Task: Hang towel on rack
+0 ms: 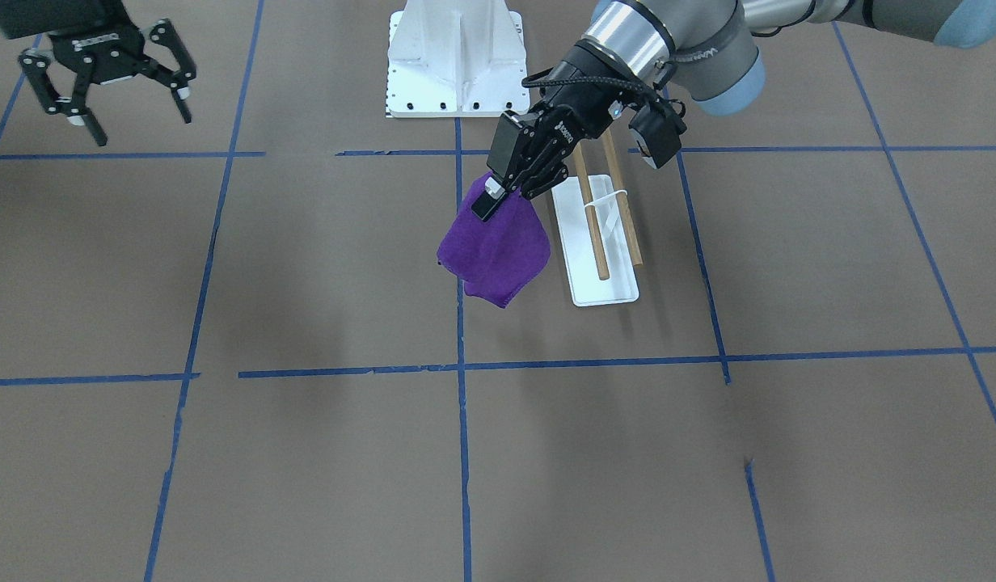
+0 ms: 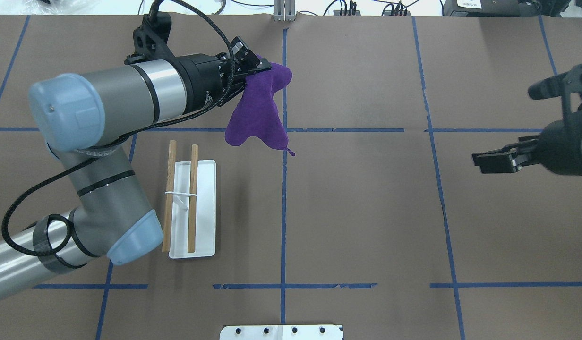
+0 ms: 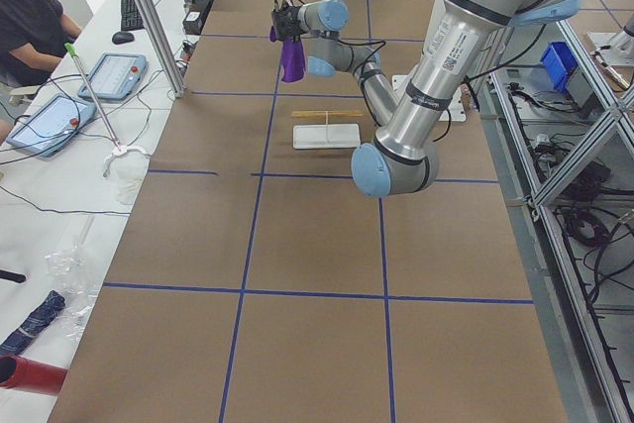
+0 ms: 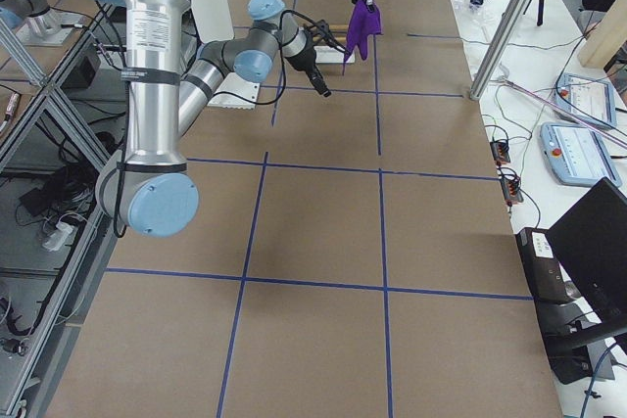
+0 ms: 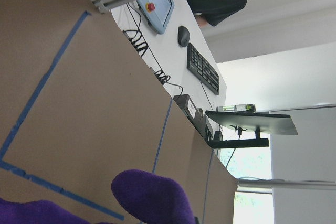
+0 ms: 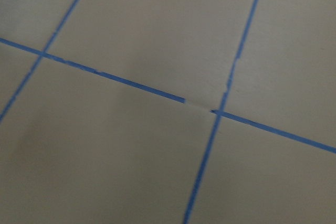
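Left gripper (image 1: pixel 493 196) clasps the soft purple cloth towel (image 1: pixel 495 252) aloft, beside the white, wooden-rod rack (image 1: pixel 605 288). Right gripper (image 1: pixel 138 120) hangs released.

Left pincer (image 1: pixel 491 198) grips towel (image 1: pixel 494 246) aloft; right pincer (image 1: pixel 138 121) agape.

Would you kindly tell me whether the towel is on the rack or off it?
Off it. The towel hangs in the air from the shut left pincer, clear of the rack, whose two wooden rods are bare.
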`<state>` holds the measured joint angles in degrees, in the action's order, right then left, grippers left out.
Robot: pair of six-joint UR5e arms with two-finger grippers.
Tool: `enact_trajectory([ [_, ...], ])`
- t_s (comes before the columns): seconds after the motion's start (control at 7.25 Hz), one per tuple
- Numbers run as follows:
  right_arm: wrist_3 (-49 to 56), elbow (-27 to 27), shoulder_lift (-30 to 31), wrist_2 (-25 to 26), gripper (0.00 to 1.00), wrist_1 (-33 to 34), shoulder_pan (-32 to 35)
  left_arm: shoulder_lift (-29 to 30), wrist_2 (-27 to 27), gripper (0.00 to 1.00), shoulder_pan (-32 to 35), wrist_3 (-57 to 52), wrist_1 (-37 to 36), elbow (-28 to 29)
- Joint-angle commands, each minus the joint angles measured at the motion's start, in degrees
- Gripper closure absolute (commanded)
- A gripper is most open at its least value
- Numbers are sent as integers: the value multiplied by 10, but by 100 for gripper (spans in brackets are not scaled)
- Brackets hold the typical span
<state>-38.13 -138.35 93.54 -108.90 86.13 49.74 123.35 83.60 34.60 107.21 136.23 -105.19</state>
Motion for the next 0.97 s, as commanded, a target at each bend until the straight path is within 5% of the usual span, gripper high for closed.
enact_trajectory([
  [0.0, 169, 56, -3, -103, 0, 102, 136, -12, -186, 100, -78, -17, -127, -51],
  [0.14, 226, 81, -5, -145, 0, 148, 189, -22, -240, 100, -111, -17, -207, -95],
  [0.41, 296, 155, -9, -251, 0, 154, 264, -106, -333, 100, -181, -10, -239, -146],
  [0.83, 292, 157, 9, -250, 0, 173, 271, -206, -420, 100, -240, 20, -248, -146],
])
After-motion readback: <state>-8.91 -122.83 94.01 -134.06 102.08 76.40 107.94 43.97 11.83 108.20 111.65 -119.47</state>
